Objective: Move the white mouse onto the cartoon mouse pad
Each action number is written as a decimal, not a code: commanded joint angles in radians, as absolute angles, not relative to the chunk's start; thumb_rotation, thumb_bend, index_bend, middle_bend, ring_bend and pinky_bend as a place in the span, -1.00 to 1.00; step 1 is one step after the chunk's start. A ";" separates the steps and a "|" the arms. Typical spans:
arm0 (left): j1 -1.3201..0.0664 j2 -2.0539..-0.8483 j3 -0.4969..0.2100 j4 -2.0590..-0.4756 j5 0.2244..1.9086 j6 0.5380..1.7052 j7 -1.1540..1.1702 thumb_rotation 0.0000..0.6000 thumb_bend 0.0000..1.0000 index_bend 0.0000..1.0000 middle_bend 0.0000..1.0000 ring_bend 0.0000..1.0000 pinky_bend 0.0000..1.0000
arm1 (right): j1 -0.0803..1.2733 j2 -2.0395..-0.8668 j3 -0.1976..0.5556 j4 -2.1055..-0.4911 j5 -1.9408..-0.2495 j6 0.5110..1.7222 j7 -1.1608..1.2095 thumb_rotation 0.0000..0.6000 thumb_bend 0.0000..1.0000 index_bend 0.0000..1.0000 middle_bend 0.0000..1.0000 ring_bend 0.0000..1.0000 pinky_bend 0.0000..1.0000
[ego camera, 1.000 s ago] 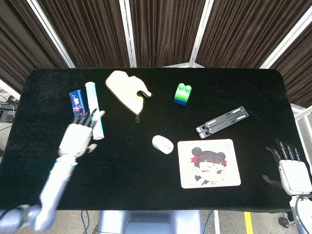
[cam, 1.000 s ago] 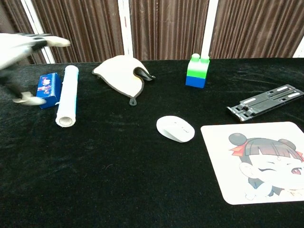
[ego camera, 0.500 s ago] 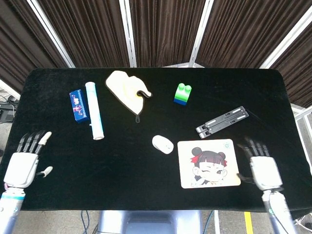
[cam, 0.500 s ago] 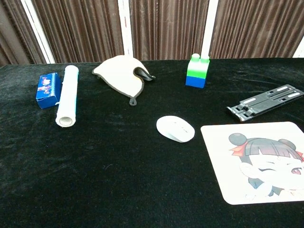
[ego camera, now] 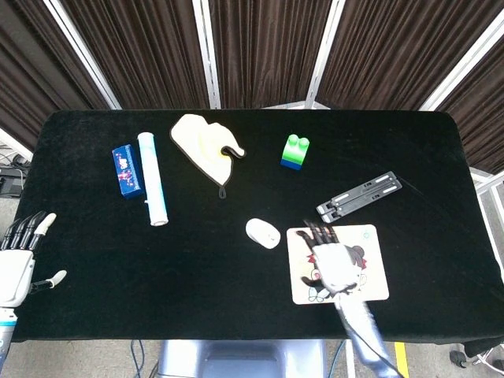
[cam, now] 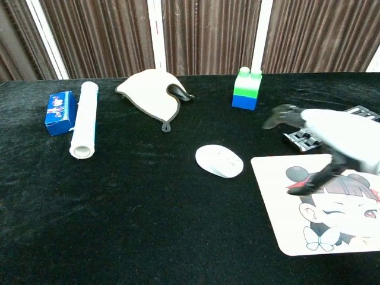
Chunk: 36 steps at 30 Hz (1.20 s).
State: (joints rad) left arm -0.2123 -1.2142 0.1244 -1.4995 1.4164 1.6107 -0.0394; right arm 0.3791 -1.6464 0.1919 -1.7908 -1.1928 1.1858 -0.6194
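- The white mouse point(ego camera: 263, 232) lies on the black table point(ego camera: 197, 268), just left of the cartoon mouse pad point(ego camera: 370, 276) and not on it; a narrow strip of cloth shows between them.
- In the head view its long axis runs on a slant, from far-left to near-right; which end is its front I cannot tell.
- The cartoon mouse pad lies flat near the right front of the table, its printed face upright toward the near edge. Nothing rests on it, though the right hand is over it.
- The right hand point(ego camera: 331, 260) is over the pad's left part, fingers spread and pointing to the far side, holding nothing. In the chest view it point(cam: 332, 139) is blurred, and whether it touches the pad cannot be told.
- The left hand point(ego camera: 17, 264) is over the table's near-left part, fingers apart and empty.
- Just beyond the pad lies a black folding stand point(ego camera: 359, 195).
- Further back stands a green and blue block point(ego camera: 294, 151).
- At the far middle lies a cream oven mitt point(ego camera: 206, 146).
- At the far left a white roll point(ego camera: 152, 189) lies beside a small blue box point(ego camera: 124, 170), the two close together; no container holds anything here.
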 commanded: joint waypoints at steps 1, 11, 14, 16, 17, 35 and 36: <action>-0.206 -1.215 0.114 -1.484 1.428 1.607 -0.063 1.00 -0.97 -1.00 -1.00 -1.00 -1.00 | 0.453 -1.763 0.265 -1.753 -1.098 1.185 -0.716 1.00 -0.79 -0.70 -1.00 -1.00 -1.00; -0.190 -1.231 0.091 -1.455 1.484 1.591 -0.066 1.00 -0.97 -1.00 -1.00 -1.00 -1.00 | 0.587 -1.939 0.390 -1.603 -0.929 1.182 -0.740 1.00 -0.80 -0.74 -1.00 -1.00 -1.00; -0.190 -1.233 0.082 -1.452 1.485 1.574 -0.078 1.00 -0.97 -1.00 -1.00 -1.00 -1.00 | 0.613 -1.973 0.412 -1.555 -0.880 1.173 -0.730 1.00 -0.80 -0.74 -1.00 -1.00 -1.00; -0.191 -1.234 0.071 -1.449 1.476 1.561 -0.094 1.00 -0.97 -1.00 -1.00 -1.00 -1.00 | 0.629 -2.003 0.423 -1.522 -0.859 1.175 -0.721 1.00 -0.80 -0.74 -1.00 -1.00 -1.00; -0.192 -1.235 0.065 -1.446 1.471 1.553 -0.101 1.00 -0.97 -1.00 -1.00 -1.00 -1.00 | 0.640 -2.020 0.426 -1.499 -0.852 1.175 -0.714 1.00 -0.80 -0.75 -1.00 -1.00 -1.00; -0.192 -1.224 0.022 -1.451 1.471 1.479 -0.145 1.00 -0.97 -1.00 -1.00 -1.00 -1.00 | 0.749 -2.159 0.466 -1.206 -0.811 1.127 -0.600 1.00 -0.70 -0.74 -1.00 -1.00 -1.00; -0.191 -1.224 0.021 -1.452 1.474 1.477 -0.145 1.00 -0.97 -1.00 -1.00 -1.00 -1.00 | 0.753 -2.162 0.468 -1.195 -0.810 1.128 -0.600 1.00 -0.68 -0.72 -1.00 -1.00 -1.00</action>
